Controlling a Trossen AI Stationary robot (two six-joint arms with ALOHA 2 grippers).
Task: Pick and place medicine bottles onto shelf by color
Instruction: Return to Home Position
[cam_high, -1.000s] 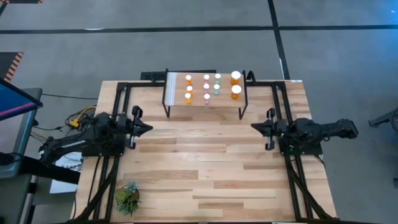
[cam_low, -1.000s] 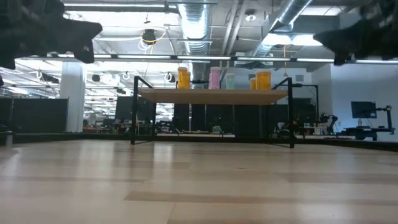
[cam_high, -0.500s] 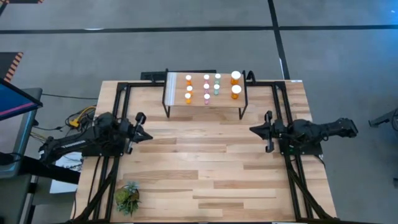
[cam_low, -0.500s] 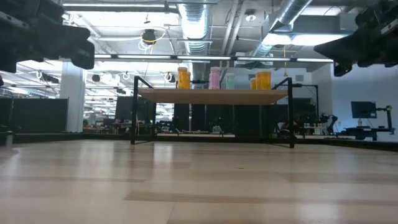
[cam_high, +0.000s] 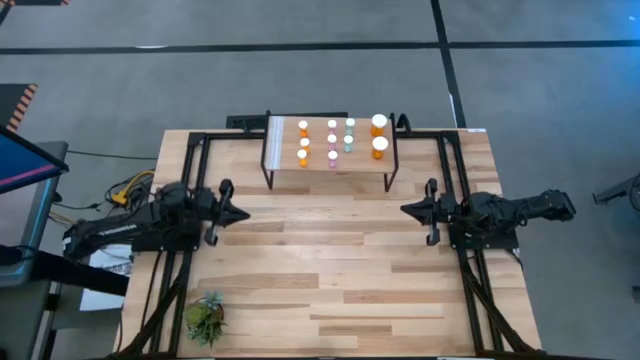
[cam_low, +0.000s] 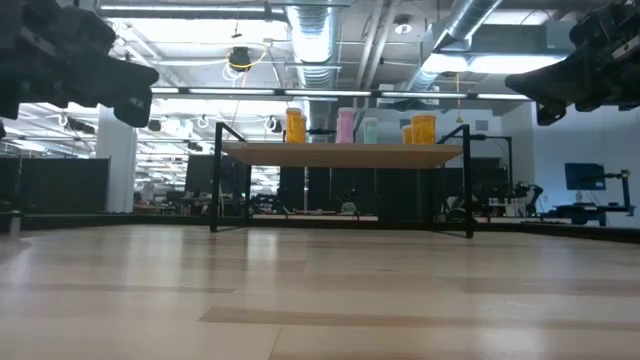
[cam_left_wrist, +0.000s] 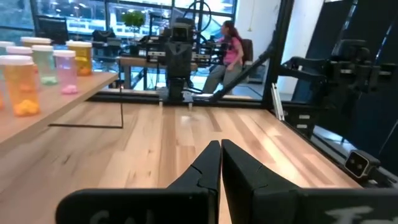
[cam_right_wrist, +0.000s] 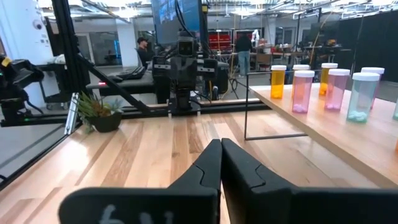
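Several medicine bottles with white caps, orange, pink and teal, stand upright on the shelf, a small light-wood board on black legs at the table's far middle. They also show in the low view. My left gripper is shut and empty above the table's left side. My right gripper is shut and empty above the right side. Both point toward the table's middle, each facing the other.
A small green plant sits near the table's near left corner. Black frame rails run along the table's left and right sides. People show in the room behind, in the wrist views.
My left gripper has gone a little toward the table's near edge, and has turned somewhat. My right gripper has come down a little.
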